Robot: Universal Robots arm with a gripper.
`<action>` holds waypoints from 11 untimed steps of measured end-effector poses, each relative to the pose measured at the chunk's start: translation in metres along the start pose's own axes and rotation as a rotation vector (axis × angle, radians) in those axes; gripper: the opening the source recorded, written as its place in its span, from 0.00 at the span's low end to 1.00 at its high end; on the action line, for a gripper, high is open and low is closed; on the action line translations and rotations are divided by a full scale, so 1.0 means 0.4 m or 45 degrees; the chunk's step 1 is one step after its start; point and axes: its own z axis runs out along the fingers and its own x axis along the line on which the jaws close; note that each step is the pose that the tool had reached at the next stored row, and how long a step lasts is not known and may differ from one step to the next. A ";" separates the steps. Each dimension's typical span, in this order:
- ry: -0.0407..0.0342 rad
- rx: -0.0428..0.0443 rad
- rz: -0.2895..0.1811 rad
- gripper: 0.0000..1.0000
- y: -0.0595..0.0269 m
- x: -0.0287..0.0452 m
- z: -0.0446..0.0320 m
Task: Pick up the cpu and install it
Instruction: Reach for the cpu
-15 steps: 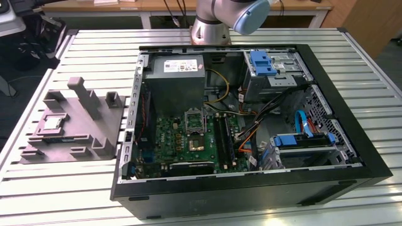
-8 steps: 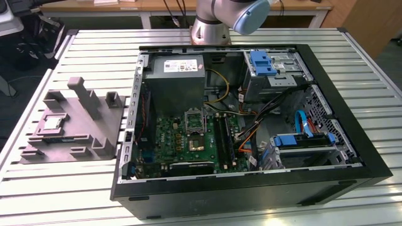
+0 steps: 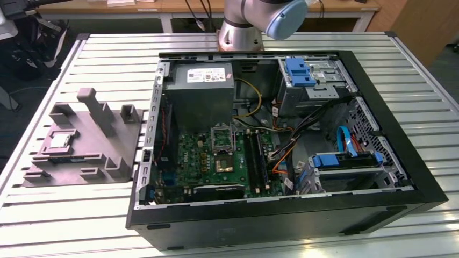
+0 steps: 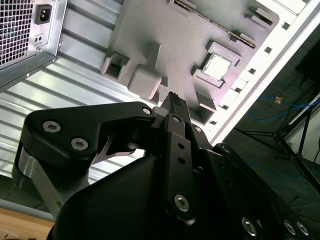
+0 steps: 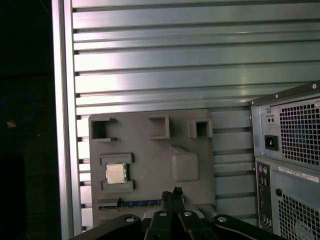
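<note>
On the exterior view's left, the cpu (image 3: 59, 141) lies flat in a small pocket of the grey holder (image 3: 97, 150) on the surface (image 3: 79, 215). I think that keeps it from sliding, so you can reach it from above. In the first wrist view the hand (image 5: 171, 194) hangs over the holder, fingers together, holding nothing. Further right, the computer case (image 3: 287, 220) lies open side up, so you can reach the socket (image 3: 222, 138). You can see that the socket's cover is up. The arm (image 3: 248, 19) is cut off at the top edge.
</note>
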 end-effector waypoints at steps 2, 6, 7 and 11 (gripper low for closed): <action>0.0001 0.000 0.000 0.11 0.000 0.000 0.000; 0.0001 0.000 0.000 0.11 0.000 0.000 0.000; 0.0000 0.000 0.000 0.11 0.000 0.000 0.000; 0.0000 0.000 0.000 0.11 0.000 0.009 0.000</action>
